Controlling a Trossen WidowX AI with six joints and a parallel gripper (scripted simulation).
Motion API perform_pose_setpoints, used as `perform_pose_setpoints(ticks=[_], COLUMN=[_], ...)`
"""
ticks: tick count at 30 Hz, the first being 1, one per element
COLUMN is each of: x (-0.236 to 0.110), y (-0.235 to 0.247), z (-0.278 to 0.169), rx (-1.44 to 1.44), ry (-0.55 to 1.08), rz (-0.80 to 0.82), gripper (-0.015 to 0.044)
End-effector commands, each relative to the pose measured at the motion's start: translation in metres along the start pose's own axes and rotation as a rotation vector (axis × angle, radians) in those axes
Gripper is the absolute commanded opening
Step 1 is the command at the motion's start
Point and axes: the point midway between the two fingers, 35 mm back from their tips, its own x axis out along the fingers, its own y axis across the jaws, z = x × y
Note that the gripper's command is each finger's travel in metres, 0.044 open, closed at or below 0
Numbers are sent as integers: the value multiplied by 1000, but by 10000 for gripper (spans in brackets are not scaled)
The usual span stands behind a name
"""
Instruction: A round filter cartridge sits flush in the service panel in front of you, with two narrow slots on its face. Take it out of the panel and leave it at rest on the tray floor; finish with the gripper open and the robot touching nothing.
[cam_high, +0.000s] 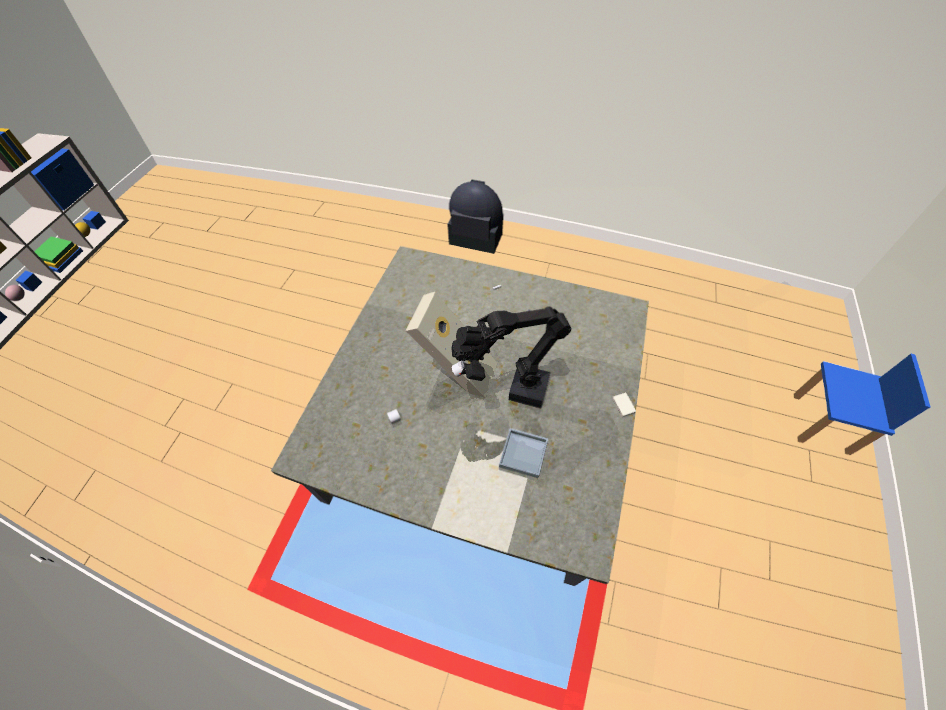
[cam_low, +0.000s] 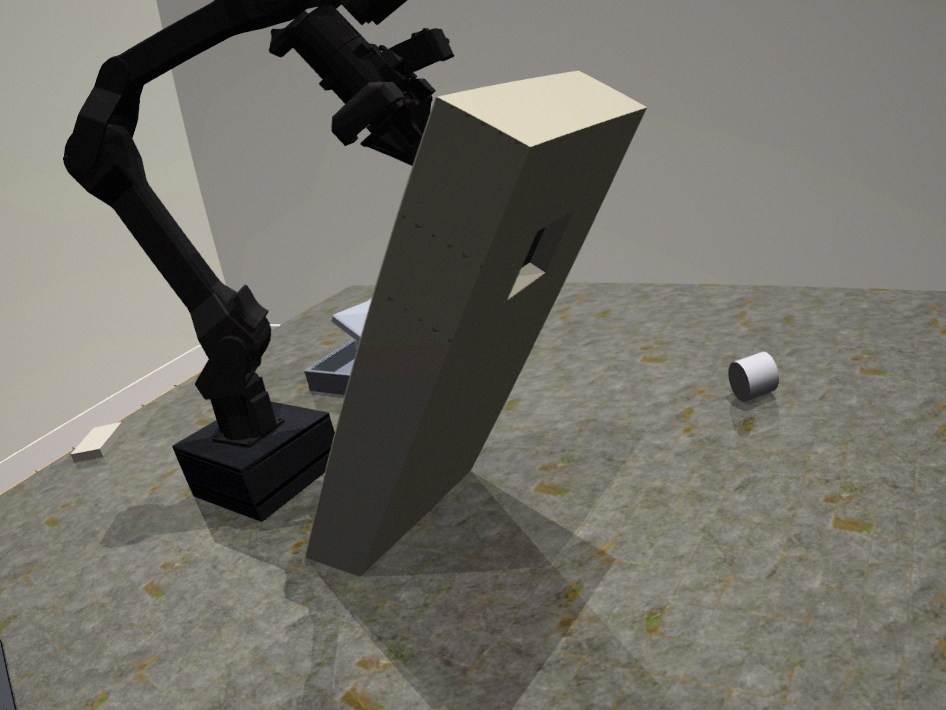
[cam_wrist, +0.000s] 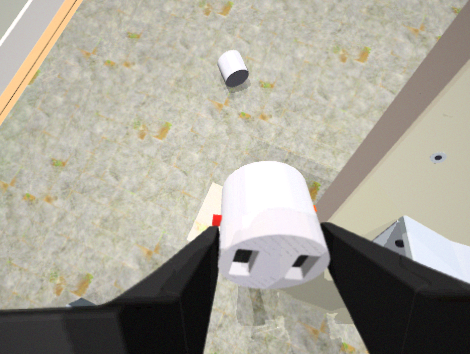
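Cartridge removal is done as far as the panel goes, and the biggest thing in view is the desk, a mottled grey-green slab that carries everything else. On it stands the service panel, a tall beige slab that leans over, its socket ringed in yellow and vacant in the top view. The black arm rises from its base beside the panel and reaches over toward the panel's upper end. The tray, a shallow grey square, lies on the desk on the near side of the base in the top view, well apart from the cartridge. The pincer is clamped on the filter cartridge, one black finger pressed against each side of the white cylinder. The cartridge is held in the air above the desk just beside the panel's edge, with its two narrow slots facing the wrist camera. A smaller white cylinder lies on its side on the desk, well apart from the panel. A small beige block lies near the desk's edge.
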Motion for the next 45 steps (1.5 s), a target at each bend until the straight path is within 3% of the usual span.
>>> perform_pose_setpoints(ticks=[1,24,32,45], x=[4,1,0,24], y=[22,120,127,171], z=[-6,-54,-59,-109], rx=[-102,-581,-614,-786], ry=[1,-13,-15,-12], rz=[60,346,366,470], gripper=[0,0,0,0])
